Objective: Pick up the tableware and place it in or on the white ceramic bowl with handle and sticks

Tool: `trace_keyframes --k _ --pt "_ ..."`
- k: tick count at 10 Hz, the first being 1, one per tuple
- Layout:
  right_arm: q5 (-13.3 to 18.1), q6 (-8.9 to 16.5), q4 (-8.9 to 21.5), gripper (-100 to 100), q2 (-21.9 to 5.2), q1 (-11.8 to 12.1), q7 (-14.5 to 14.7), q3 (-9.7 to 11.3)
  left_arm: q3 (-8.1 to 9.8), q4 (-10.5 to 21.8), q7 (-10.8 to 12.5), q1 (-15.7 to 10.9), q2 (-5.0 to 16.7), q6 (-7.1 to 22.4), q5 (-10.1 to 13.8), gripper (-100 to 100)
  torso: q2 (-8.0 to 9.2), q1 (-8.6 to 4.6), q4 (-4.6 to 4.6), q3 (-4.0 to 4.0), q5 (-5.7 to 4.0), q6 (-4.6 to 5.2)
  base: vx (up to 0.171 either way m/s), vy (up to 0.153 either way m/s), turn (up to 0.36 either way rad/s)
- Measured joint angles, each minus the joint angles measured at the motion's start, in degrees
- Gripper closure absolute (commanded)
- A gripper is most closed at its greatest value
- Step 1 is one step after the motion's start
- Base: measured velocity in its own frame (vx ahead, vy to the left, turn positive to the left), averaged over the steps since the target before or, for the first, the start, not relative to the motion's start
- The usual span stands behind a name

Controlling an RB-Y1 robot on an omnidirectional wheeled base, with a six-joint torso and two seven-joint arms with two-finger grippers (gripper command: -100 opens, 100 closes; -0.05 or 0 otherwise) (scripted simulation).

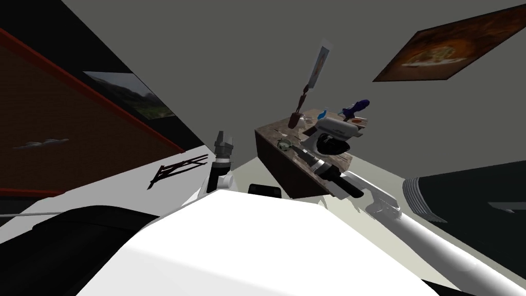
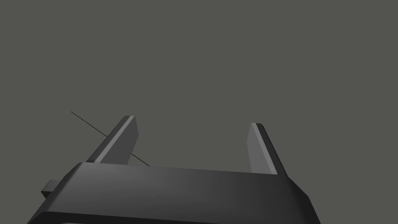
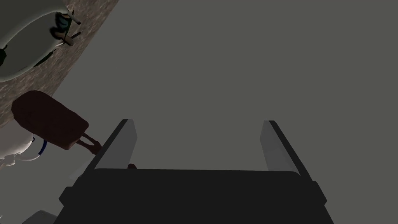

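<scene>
Two grippers, the right gripper (image 3: 199, 123) and the left gripper (image 2: 193, 121), hold their fingers apart and empty, so nothing is lifted yet; grasping, carrying and placing all remain. One dark brown piece (image 3: 48, 118), probably the tableware meant, sits on the speckled counter (image 3: 89, 23) just beside the right gripper's finger, with one white bowl (image 3: 15, 149) just beyond it.

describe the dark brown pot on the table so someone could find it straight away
Find the brown speckled tabletop against the grey wall. Near its wall-side edge stands a small dark brown cylindrical pot. Unlike the white appliance and the blue object to its right, it is dark and has a thin stick leaning out of its top.
</scene>
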Motion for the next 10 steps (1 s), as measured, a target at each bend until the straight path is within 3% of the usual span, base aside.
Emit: trace_keyframes --k 2,4,6,8,10 --pt "0.3 0.3 1.0 -100 -3.5 0.6 0.6 1.1 0.00 0.0 0.0 0.0 0.0 0.0 0.0 0 0.00 -0.01 0.00 0.00 0.00 0.03 0.034 -0.037 0.146" --pt "1.0 0.7 3.0 -100 -6.2 -0.1 1.4 3.5 0.00 0.0 0.0 0.0 0.0 0.0 0.0 0 0.02 0.01 0.00 0.01 0.00 0.01 0.023 -0.031 0.188" --pt "1.3 1.9 2.7 -100 -9.7 1.1 2.0 4.1 0.00 0.0 0.0 0.0 0.0 0.0 0.0 0 0.01 0.00 0.00 0.00 0.00 0.04 0.031 -0.038 0.139" --pt "2.4 2.6 4.1 -100 -12.0 0.8 3.0 6.6 0.00 0.0 0.0 0.0 0.0 0.0 0.0 0 0.01 0.02 0.00 0.00 -0.01 0.03 0.025 -0.034 0.157" --pt "2.8 3.1 4.9 -100 -15.2 1.6 3.6 7.6 0.00 0.0 0.0 0.0 0.0 0.0 0.0 0 0.04 -0.01 0.01 0.02 -0.01 0.04 0.017 -0.041 0.171"
